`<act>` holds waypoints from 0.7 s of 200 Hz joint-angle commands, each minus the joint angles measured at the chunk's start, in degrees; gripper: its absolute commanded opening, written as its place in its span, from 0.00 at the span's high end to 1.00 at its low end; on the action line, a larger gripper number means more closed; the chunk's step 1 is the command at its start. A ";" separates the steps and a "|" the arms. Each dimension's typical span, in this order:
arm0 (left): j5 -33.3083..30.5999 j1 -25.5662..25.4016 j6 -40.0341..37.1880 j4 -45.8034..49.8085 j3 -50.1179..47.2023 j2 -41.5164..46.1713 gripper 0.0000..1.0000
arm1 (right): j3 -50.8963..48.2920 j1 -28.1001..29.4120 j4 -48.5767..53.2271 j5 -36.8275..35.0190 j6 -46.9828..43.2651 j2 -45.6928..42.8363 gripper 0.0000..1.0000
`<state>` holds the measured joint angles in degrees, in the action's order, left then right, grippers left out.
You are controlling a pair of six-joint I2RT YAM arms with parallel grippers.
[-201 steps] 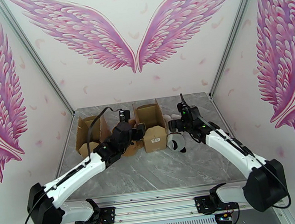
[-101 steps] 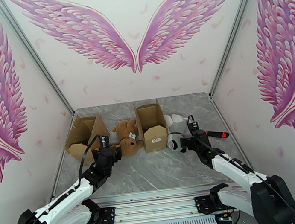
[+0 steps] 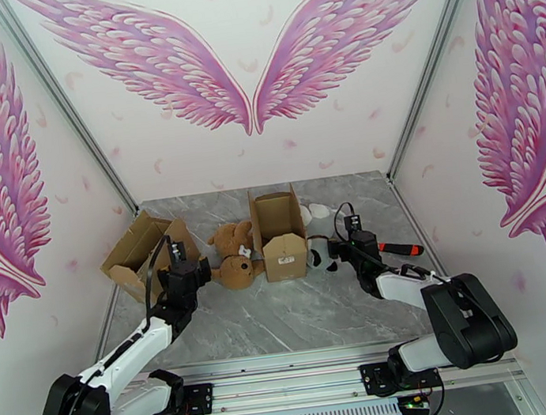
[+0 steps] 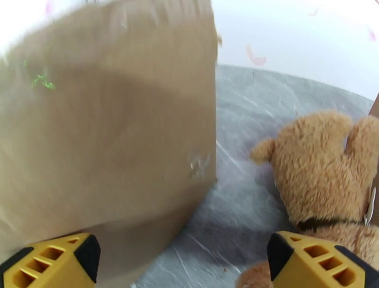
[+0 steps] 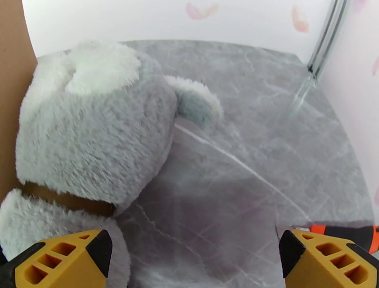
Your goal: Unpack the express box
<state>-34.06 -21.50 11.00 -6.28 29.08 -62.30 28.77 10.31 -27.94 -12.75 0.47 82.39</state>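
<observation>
Arms are both still reached out at the boxes and toys, as they were a second ago. The left pincer point(image 4: 184, 265) is released and empty, facing a wall of the tipped brown cardboard box point(image 3: 137, 255). That box has slid further left, toward the edge of the grey marble-patterned table point(image 3: 286, 314). The right pincer point(image 5: 189, 260) is likewise spread wide and holds nothing.

The upright brown express box with open flaps point(image 3: 280, 235) stands mid-table. The tan plush teddy bear point(image 3: 234, 258) lies on the table against its left side, and the grey-and-white plush toy point(image 3: 320, 253) against its right. With both toys out on the table, the unpacking looks essentially done.

An orange-and-black handled tool point(image 3: 400, 250) lies just right of the right arm. The tipped box sits close in front of the left pincer and would block a straight reach forward.
</observation>
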 commanded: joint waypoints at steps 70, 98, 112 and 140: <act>8.04 18.14 -3.65 -30.43 -9.15 -10.79 0.01 | -7.04 -3.55 -23.64 7.40 -2.97 6.39 0.01; 12.73 17.45 -10.53 -31.73 -4.29 -17.61 0.03 | -6.29 -3.52 -22.64 4.39 -1.54 6.55 0.01; 17.11 18.13 -11.53 -38.45 -6.22 -21.23 0.02 | -6.44 -4.11 -22.92 5.48 -1.44 6.54 0.01; 19.84 19.18 -11.33 -45.07 -7.50 -25.39 0.01 | -6.41 -4.13 -22.53 5.57 -1.44 6.41 0.01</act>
<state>-19.33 -3.25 1.56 -42.04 21.74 -85.65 20.99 6.74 -50.35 -7.29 -1.48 88.73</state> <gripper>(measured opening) 0.985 0.989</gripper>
